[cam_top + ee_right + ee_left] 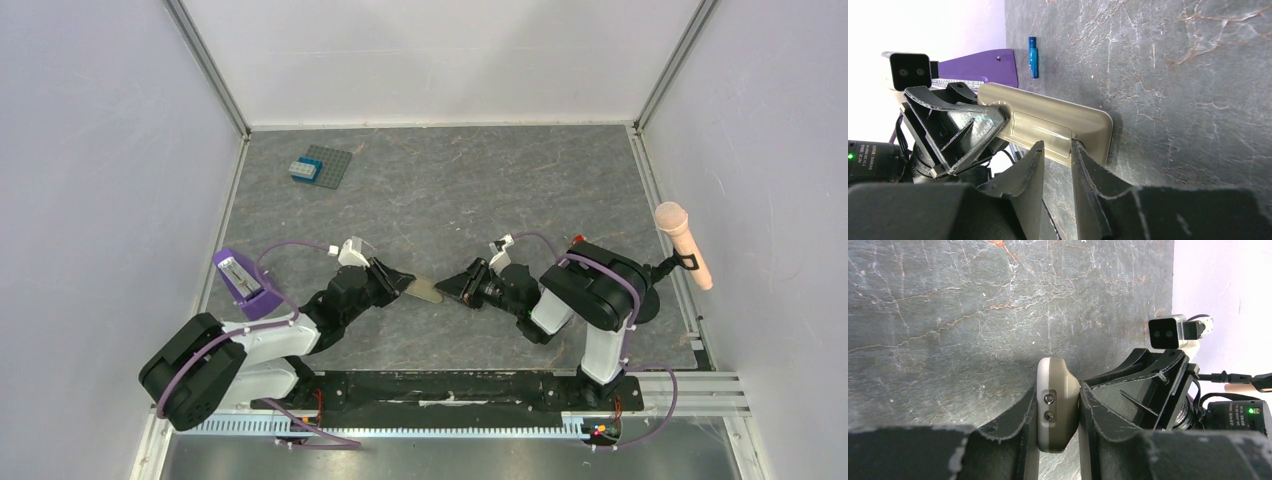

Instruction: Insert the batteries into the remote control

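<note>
- Presently my left gripper [1058, 390] is clamped on one end of the remote control [1055, 415], at the lower centre of the overhead view.
- My right gripper [1056, 144] meets it from the right, jaws narrowed to a slit at the cover panel [1040, 125]; I cannot tell whether they pinch anything.
- Step in hand, as I judge it: opening the compartment. It calls for a firm left grip and a right push along the cover's length, without twisting.
- Meanwhile the batteries [1033, 56] lie end to end at the upper left of the right wrist view, near the purple stand [983, 65] and apart from the remote.
- Surface: a dark, veined table [480, 190], probably smooth enough for cells to roll.
- Room: pale walls [100, 150]; a brick plate [322, 167] at upper left, a microphone [683, 243] at right.
</note>
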